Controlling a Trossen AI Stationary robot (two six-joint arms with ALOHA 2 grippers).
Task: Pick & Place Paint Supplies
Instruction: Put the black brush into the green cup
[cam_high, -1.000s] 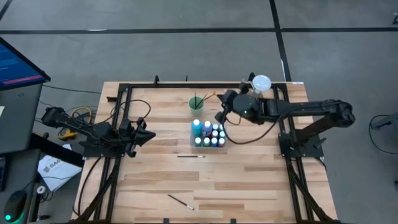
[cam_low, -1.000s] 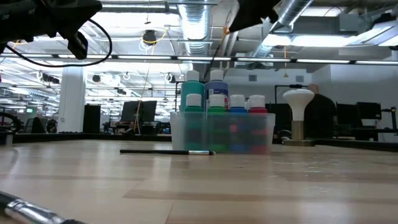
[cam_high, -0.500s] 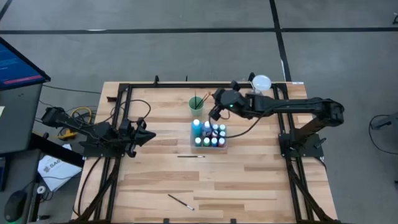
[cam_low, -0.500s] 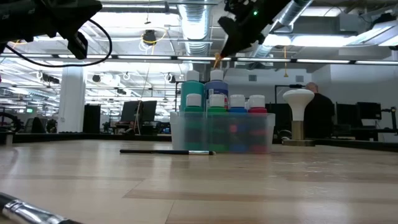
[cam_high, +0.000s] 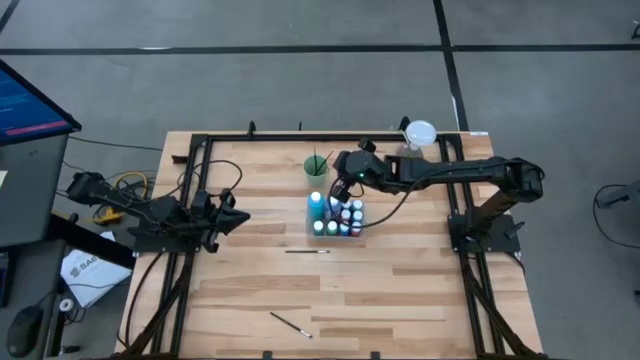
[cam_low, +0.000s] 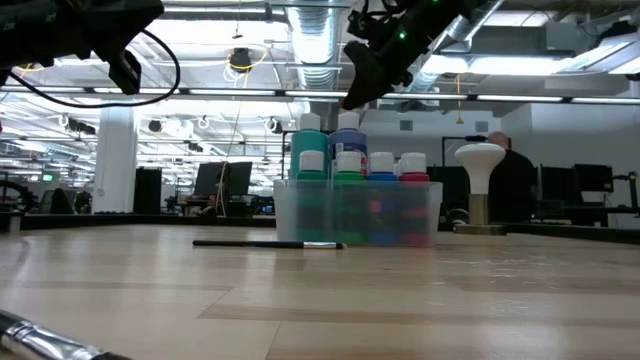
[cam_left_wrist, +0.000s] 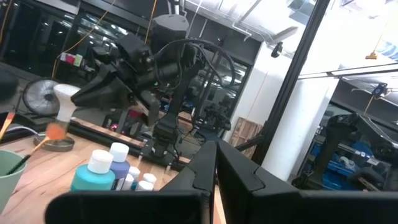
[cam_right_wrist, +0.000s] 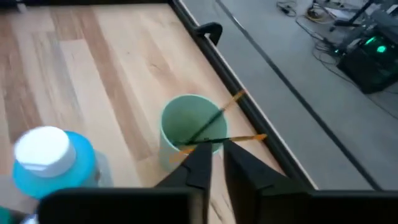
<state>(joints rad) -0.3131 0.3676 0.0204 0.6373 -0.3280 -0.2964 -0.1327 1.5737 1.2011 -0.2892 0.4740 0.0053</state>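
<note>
Several white-capped paint bottles (cam_high: 335, 212) (cam_low: 350, 160) stand in a clear tray (cam_low: 290, 215) at mid table. Just beyond it a green cup (cam_high: 316, 168) (cam_right_wrist: 186, 124) holds two paintbrushes (cam_right_wrist: 227, 109) that lean on its rim. Two more brushes lie flat on the wood (cam_high: 307, 251) (cam_high: 290, 324). My right gripper (cam_high: 338, 174) (cam_low: 352, 95) (cam_right_wrist: 217, 152) hovers above the tray's far side, right of the cup, pointing at it. Its fingers stand a narrow gap apart with nothing between them. My left gripper (cam_high: 240, 216) (cam_left_wrist: 216, 162) waits shut at the table's left.
A white round stand (cam_high: 421, 132) (cam_low: 480, 185) sits at the far right corner. Black frame rails (cam_high: 300, 135) run along the far and side edges. Bare wood lies between the tray and the near edge, apart from the two brushes. A person (cam_low: 510, 180) is in the room behind.
My right gripper has moved from above the tray's right side toward the table's left, closing on the green cup, and it has come lower. The bottles and cup have stayed where they were, but a brush that my right gripper held is now in the cup.
</note>
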